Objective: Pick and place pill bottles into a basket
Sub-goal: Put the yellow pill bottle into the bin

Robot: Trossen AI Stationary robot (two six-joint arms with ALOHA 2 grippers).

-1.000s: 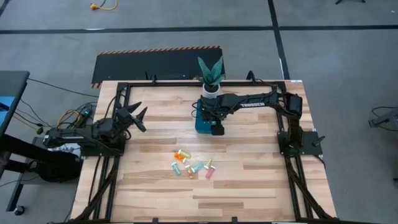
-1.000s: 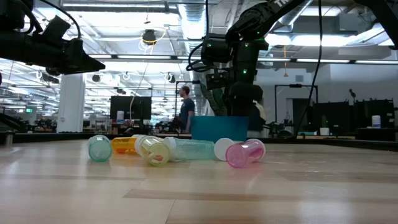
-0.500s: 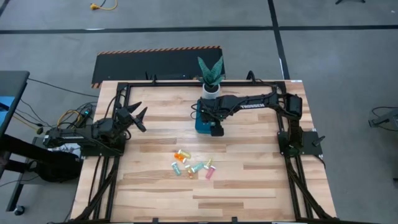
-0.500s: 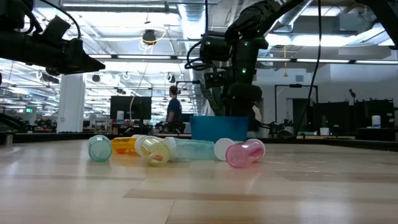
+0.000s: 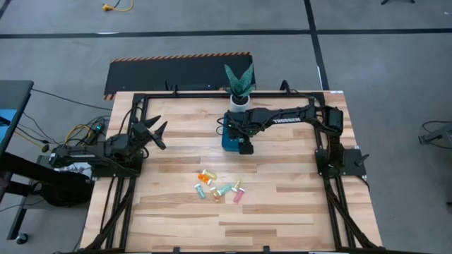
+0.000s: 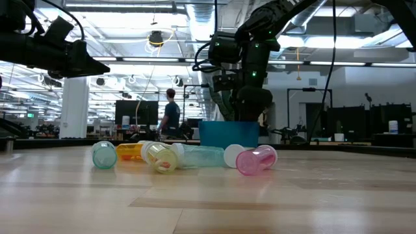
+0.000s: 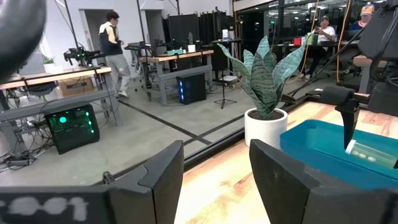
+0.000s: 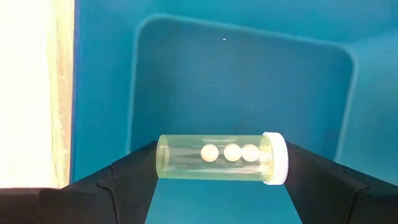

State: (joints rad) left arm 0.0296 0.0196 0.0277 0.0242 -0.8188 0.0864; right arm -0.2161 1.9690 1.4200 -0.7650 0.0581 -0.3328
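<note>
A pale yellow-green pill bottle (image 8: 221,158) with a white cap was held crosswise between the two dark fingers (image 8: 124,180) of the right gripper (image 5: 244,146), its body spanning the gap from one fingertip to the other, with three small pale beads visible inside it. The gripper was positioned directly above the basket (image 8: 236,74), so that the pinched bottle hung over the teal floor of the tray, clear of its walls. In the high view, the right arm was seen reaching from the table's right side across to the basket (image 5: 229,142), which stood near the far middle of the wooden table (image 5: 282,204), just in front of a white pot with a green plant (image 5: 239,86).

The remaining pill bottles (image 5: 219,188) were scattered in a loose cluster on the table, nearer the front edge and well apart from the basket. In the low view they were seen lying on their sides: a green one (image 6: 104,155), an orange one (image 6: 128,151), a yellow one (image 6: 160,156), a pale teal one (image 6: 205,156) and a pink one (image 6: 256,160).

The left gripper (image 5: 157,133) was held above the left side of the table, well away from bottles and basket, its fingers (image 7: 163,180) parted with nothing between them.

A person (image 6: 171,114) was visible in the room beyond the table.
</note>
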